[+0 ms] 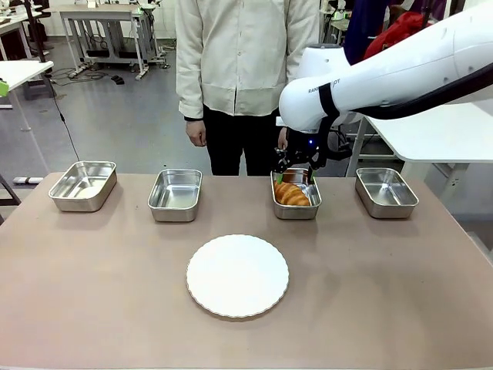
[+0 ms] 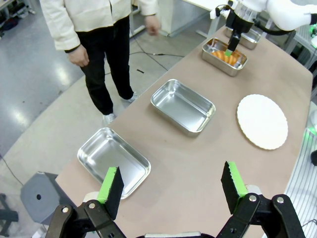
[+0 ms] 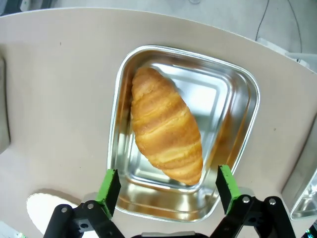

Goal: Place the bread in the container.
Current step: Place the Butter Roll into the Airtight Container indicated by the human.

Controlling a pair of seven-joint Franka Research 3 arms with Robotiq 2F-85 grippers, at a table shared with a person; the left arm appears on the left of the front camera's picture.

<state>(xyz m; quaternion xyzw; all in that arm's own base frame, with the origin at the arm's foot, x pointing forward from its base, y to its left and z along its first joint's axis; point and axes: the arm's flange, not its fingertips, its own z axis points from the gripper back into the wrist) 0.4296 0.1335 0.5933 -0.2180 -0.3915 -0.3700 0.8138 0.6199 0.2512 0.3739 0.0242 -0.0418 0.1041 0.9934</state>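
Right wrist view gives me the bread point(image 3: 166, 133) lying inside the container point(image 3: 242, 134), my right gripper point(image 3: 168, 191) spread wide above it, grasping nothing

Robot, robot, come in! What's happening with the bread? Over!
Right claw open above container. Left claw open, empty. Bread inside container. Nothing in the way.

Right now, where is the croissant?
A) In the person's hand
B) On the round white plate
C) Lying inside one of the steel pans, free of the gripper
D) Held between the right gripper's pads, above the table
C: the croissant lies on the floor of the steel pan, third from the robot's left, while the right gripper hangs open above it, pads apart and touching nothing; the white plate is bare.
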